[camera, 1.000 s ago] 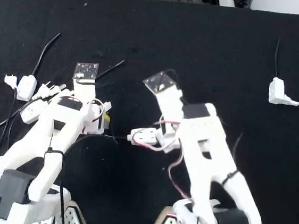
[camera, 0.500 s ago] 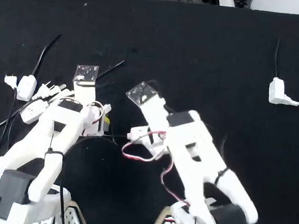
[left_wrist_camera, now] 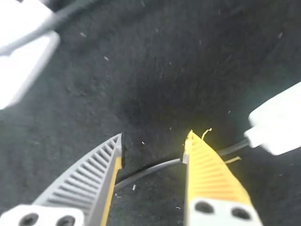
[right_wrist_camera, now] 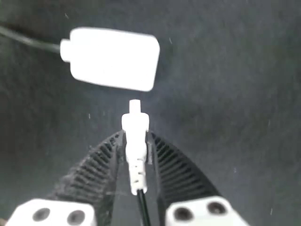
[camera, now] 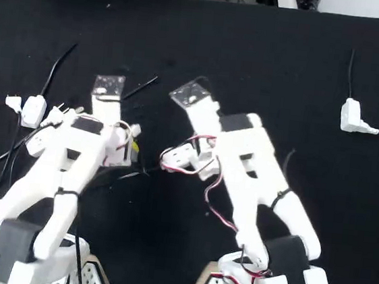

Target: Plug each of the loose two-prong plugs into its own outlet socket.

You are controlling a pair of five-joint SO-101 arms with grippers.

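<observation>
My right gripper (right_wrist_camera: 135, 136) is shut on a white two-prong plug (right_wrist_camera: 135, 129) with a black cable. Its prongs point at a white outlet socket (right_wrist_camera: 110, 59) a short gap ahead. In the high view that plug (camera: 178, 156) sits at the table's middle, under the right arm. My left gripper (left_wrist_camera: 153, 141) is open just above the black cloth. A black cable (left_wrist_camera: 150, 172) runs between its grey and yellow fingers (left_wrist_camera: 207, 174). A white socket block (left_wrist_camera: 277, 122) lies just beside the yellow finger.
At the left edge lie a white adapter (camera: 33, 110), loose plugs (camera: 62, 111) and black cables (camera: 56, 67). Another white socket (camera: 353, 116) with a cable lies at the far right. The whole table is covered in black cloth (camera: 267, 48).
The right arm swung left with the plug, then carried it a little farther from the table's front. The left arm shifted only slightly.
</observation>
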